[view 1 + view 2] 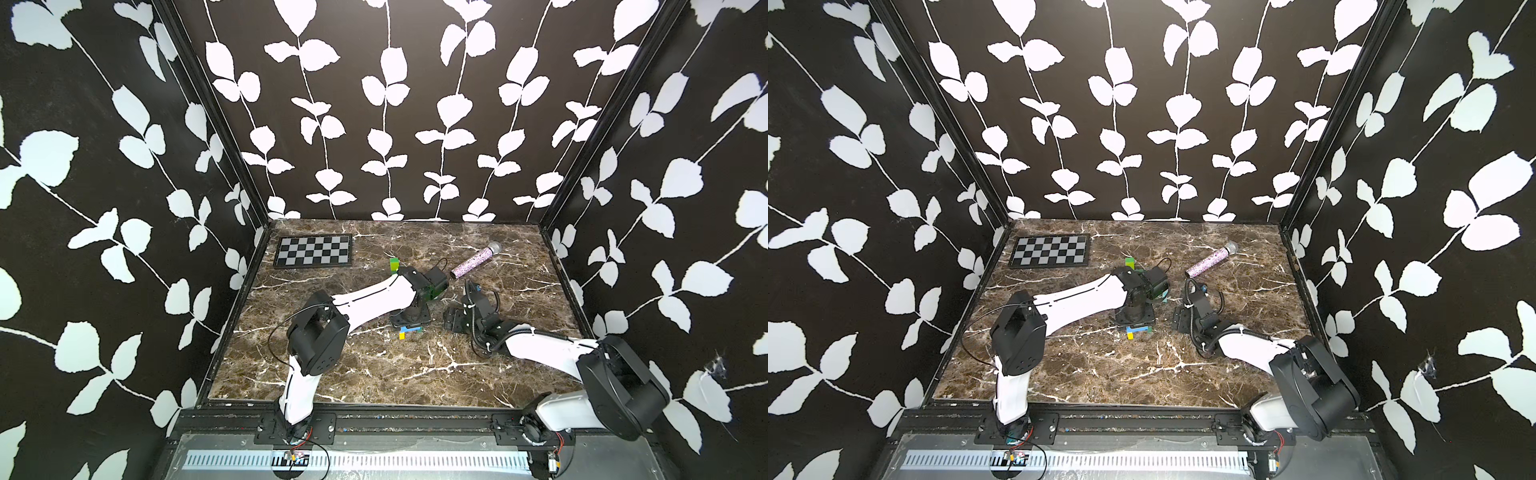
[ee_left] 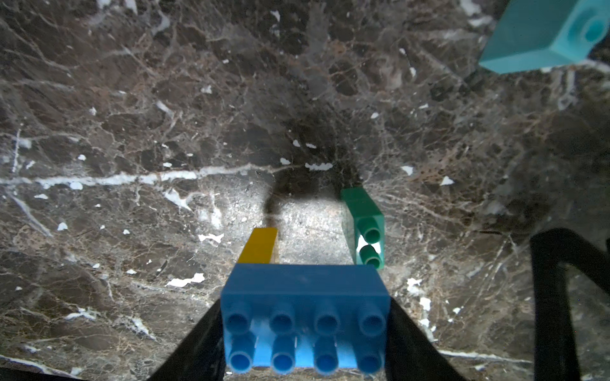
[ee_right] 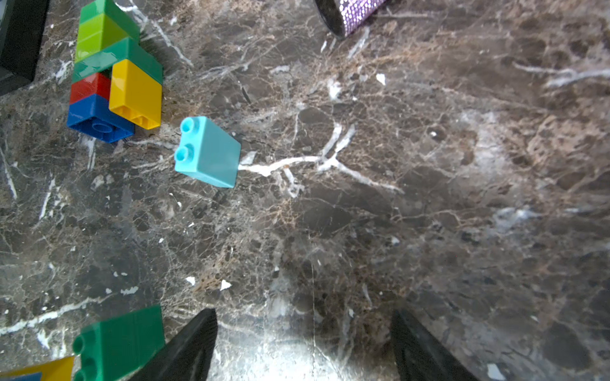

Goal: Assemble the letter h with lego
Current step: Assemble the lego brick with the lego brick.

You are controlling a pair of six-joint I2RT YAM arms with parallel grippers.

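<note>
light blue brick tipped over, brick stack near, tool jaws apart

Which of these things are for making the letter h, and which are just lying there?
For the h: blue brick, yellow brick, dark green brick, light blue brick, stacked bricks.

Just lying about: glittery purple microphone, chequered board.

Gripped blue brick across yellow brick, green brick; multicolour stack, light-blue brick apart.
</note>
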